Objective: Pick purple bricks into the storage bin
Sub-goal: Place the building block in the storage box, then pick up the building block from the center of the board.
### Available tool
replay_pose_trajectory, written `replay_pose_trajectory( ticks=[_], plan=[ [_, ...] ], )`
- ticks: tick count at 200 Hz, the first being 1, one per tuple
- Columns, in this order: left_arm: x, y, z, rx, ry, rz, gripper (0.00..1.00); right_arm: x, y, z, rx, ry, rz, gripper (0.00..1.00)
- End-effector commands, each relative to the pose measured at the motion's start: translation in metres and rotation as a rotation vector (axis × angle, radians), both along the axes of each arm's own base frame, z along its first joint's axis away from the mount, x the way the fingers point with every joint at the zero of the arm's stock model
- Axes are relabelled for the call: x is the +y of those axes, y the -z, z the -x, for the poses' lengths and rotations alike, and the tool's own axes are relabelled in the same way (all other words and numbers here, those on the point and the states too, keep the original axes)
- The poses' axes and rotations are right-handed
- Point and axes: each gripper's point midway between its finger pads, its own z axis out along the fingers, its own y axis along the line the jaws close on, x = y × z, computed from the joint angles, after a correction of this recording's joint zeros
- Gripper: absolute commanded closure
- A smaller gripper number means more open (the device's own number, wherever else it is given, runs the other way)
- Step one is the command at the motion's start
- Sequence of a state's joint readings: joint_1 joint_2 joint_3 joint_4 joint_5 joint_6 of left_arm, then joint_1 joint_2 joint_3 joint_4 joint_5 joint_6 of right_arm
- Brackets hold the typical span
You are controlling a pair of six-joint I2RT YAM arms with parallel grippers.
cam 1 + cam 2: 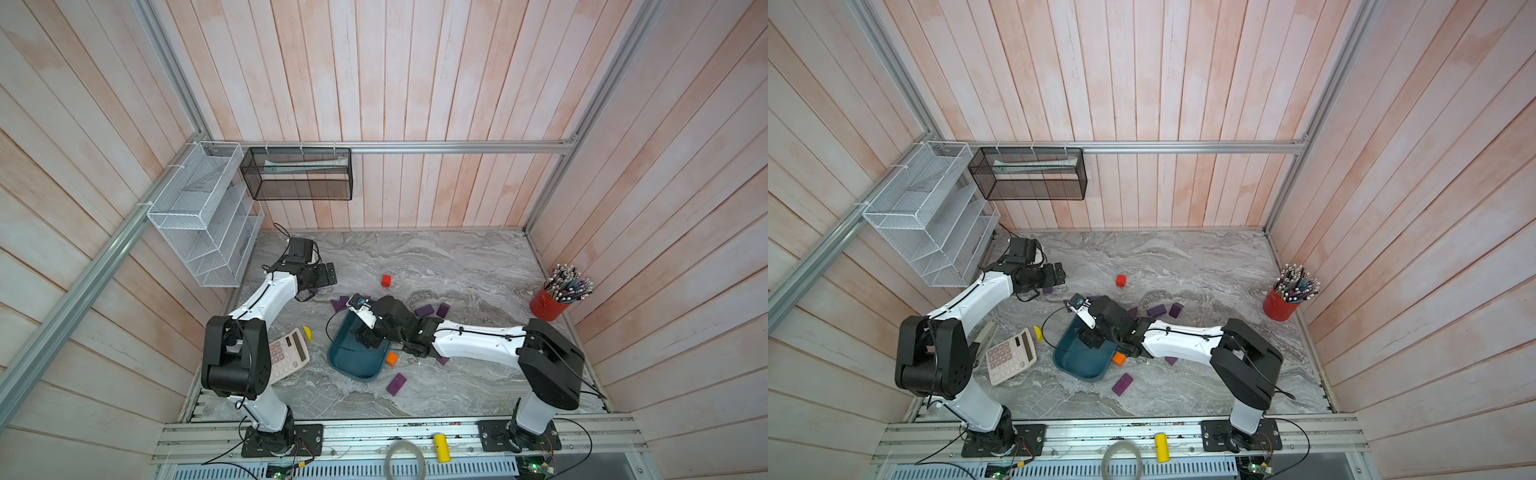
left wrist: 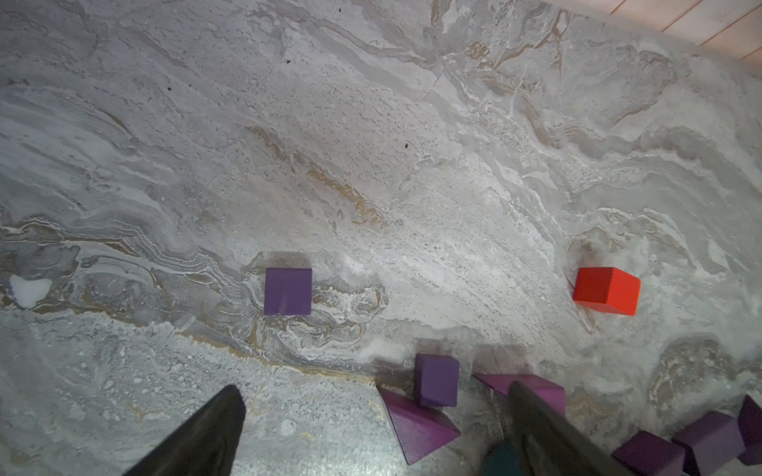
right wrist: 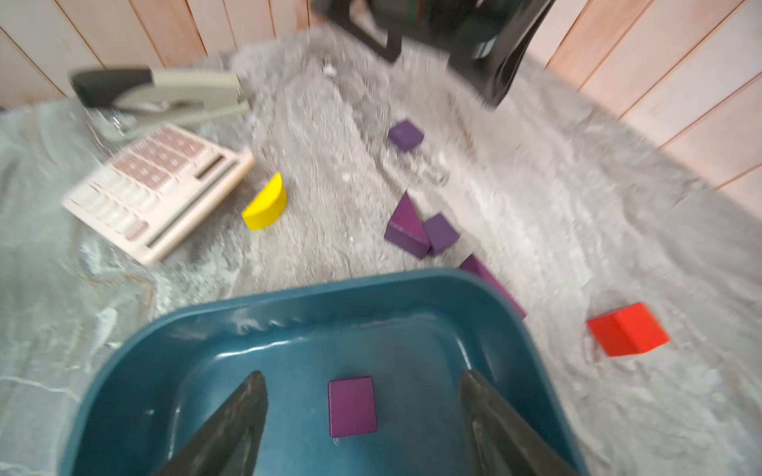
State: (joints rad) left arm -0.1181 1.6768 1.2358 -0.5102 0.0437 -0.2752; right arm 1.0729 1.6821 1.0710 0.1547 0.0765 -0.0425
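The storage bin [image 1: 353, 372] [image 3: 288, 296], a teal tray, sits at mid-table. My right gripper [image 3: 362, 373] [image 1: 365, 334] hangs open over its floor. One flat purple brick [image 3: 353, 406] lies loose on that floor between the jaws, touching neither. My left gripper [image 2: 374, 385] [image 1: 328, 274] stands open and empty at the back left, above the table. Below it are a purple cube [image 2: 287, 291], another cube [image 2: 436, 380] leaning on a purple wedge [image 2: 416, 428], and more purple bricks. Further purple bricks lie right of the bin [image 1: 424, 310] and in front of it [image 1: 396, 384].
A red cube [image 1: 386, 281] sits behind the bin and an orange cube [image 1: 391, 358] touches its right side. A calculator [image 1: 286, 355], yellow half-round [image 1: 307, 332] and stapler [image 3: 165, 94] lie to the left. A red pencil cup [image 1: 548, 305] stands far right.
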Motion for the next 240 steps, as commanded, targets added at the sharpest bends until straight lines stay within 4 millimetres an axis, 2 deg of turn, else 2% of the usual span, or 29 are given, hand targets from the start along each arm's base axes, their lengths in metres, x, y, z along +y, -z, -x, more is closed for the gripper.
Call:
replay_pose_trajectory(
  ticks=[1,26,39,53,71,108,137,163,215,240],
  plan=[
    [0.007,-0.003,-0.006,0.003,-0.042,-0.032,0.00,-0.014,-0.023,0.003,-0.082,0.006,-0.032,0.23],
    [0.014,0.000,-0.007,0.031,-0.084,-0.058,0.00,-0.039,-0.045,0.008,-0.146,0.045,-0.090,0.23],
    [0.020,0.004,-0.007,0.058,-0.116,-0.083,0.06,-0.056,-0.054,0.011,-0.177,0.075,-0.118,0.23],
    [0.022,0.009,-0.007,0.086,-0.122,-0.099,0.07,-0.073,-0.063,0.015,-0.213,0.095,-0.153,0.23],
    [0.029,0.016,-0.008,0.101,-0.121,-0.147,0.10,-0.091,-0.067,0.027,-0.255,0.076,-0.190,0.23],
    [0.033,0.037,-0.015,0.157,-0.076,-0.191,0.17,-0.112,-0.073,0.051,-0.317,-0.002,-0.236,0.23],
    [0.036,0.062,-0.019,0.229,-0.047,-0.208,0.17,-0.115,-0.082,0.064,-0.333,-0.054,-0.287,0.23],
    [0.040,0.078,-0.023,0.261,-0.041,-0.194,0.18,-0.114,-0.082,0.064,-0.330,-0.060,-0.286,0.23],
    [0.047,0.089,-0.035,0.268,-0.042,-0.179,0.18,-0.111,-0.076,0.063,-0.301,-0.058,-0.278,0.24],
    [0.045,0.096,-0.037,0.283,-0.028,-0.168,0.24,-0.112,-0.076,0.060,-0.304,-0.040,-0.278,0.24]
  ],
)
